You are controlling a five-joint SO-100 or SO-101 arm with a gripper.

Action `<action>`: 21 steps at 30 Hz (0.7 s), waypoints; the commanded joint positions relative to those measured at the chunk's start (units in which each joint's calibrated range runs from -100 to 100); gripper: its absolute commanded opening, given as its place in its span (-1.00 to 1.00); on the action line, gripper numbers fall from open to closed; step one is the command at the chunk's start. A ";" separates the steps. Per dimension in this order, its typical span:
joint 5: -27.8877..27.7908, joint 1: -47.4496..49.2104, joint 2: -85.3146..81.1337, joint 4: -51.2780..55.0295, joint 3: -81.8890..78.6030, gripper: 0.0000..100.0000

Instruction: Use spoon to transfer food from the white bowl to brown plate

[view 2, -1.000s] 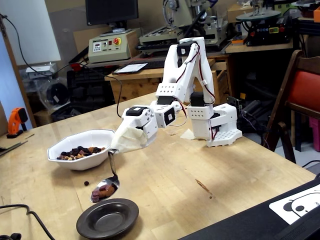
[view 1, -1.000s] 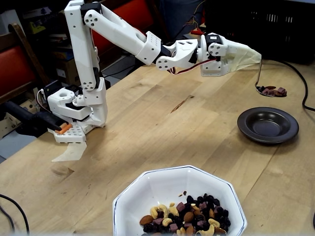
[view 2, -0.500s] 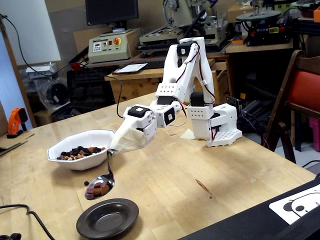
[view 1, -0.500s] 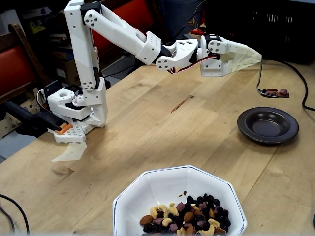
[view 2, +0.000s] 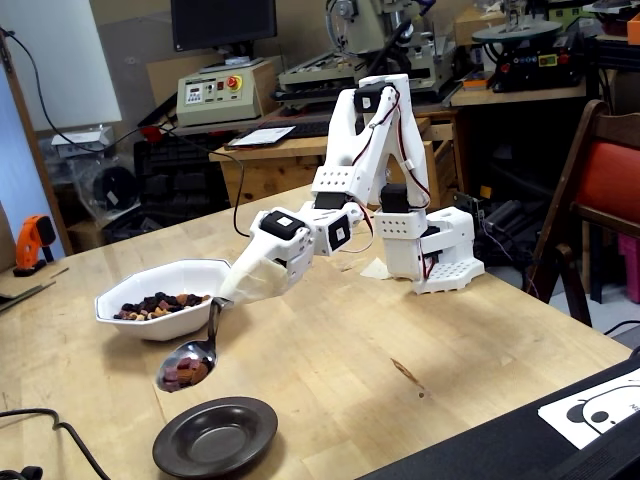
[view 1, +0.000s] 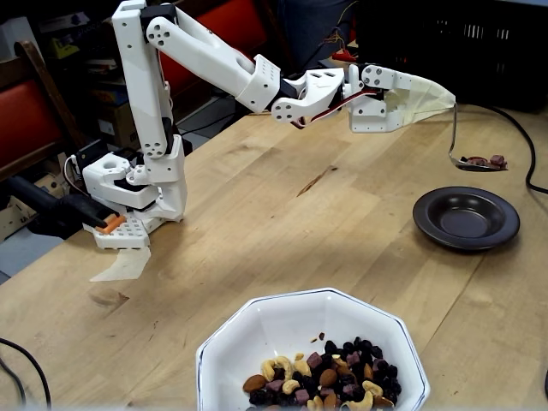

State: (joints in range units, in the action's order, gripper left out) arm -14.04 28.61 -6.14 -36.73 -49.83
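Observation:
In both fixed views my gripper (view 1: 445,98) (view 2: 226,296) is shut on the handle of the silver spoon (view 1: 454,137) (view 2: 187,362). The spoon bowl hangs down, loaded with a few purplish and dark pieces of food (view 1: 484,160) (view 2: 183,373). It hovers just above the far rim of the brown plate (view 1: 467,217) (view 2: 215,436), which looks empty. The white bowl (view 1: 282,330) (view 2: 190,275) sits apart from the plate and holds trail mix (view 1: 330,377) (view 2: 160,302) of cashews, almonds, raisins and pink cubes.
The arm's white base (view 1: 137,193) (view 2: 435,250) stands on the wooden table. A black cable (view 1: 522,145) runs past the plate in one fixed view, and another cable (view 2: 50,430) lies at the table edge. A chair (view 2: 590,200) stands beside the table.

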 commanded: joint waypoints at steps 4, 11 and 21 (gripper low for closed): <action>-3.91 -0.17 -0.66 -0.82 3.46 -0.95; -6.79 -0.17 -1.18 -0.74 3.46 -0.95; -10.84 -0.17 -1.26 -0.42 3.46 -0.95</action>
State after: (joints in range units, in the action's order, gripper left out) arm -23.32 28.61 -6.14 -36.73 -49.83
